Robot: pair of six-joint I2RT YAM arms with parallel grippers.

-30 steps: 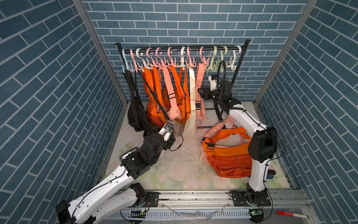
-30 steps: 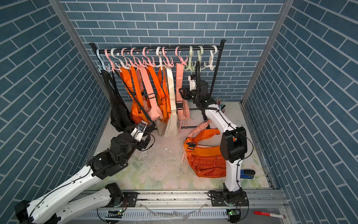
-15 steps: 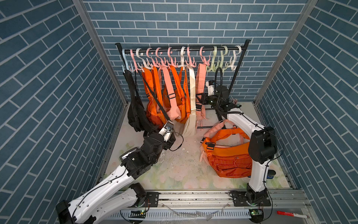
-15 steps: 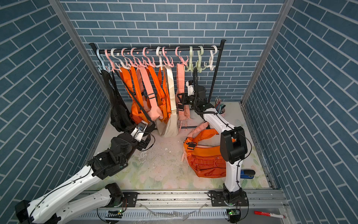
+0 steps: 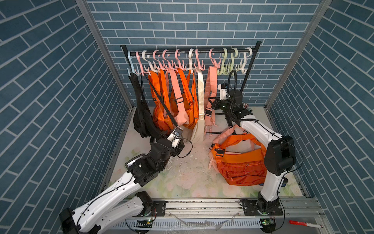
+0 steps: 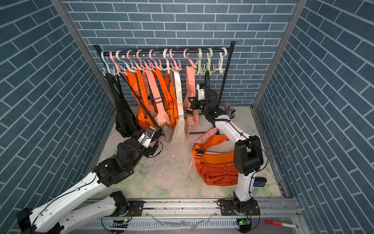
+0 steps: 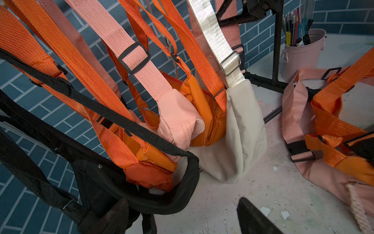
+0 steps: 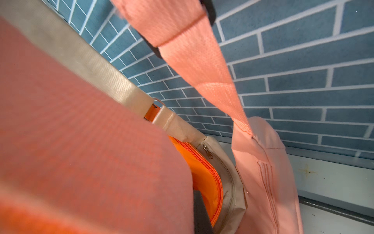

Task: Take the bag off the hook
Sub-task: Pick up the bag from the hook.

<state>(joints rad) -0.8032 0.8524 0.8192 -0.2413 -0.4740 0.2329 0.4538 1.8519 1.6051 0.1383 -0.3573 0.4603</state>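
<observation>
A pink bag hangs by its pink strap from a pink hook on the black rail. My right gripper is shut on that strap about halfway down. In the right wrist view the strap fills the near side and hides most of the jaws; one dark finger shows at its edge. My left gripper is open and empty, well above the floor in front of the black bag.
Several orange, pink and cream bags crowd the rail's left and middle; pale green and white hooks at its right hang bare. An orange bag lies on a pink one beside the right arm. A pink pen cup stands by the rack's post.
My right gripper has closed on the pink strap. The left arm has not moved.
</observation>
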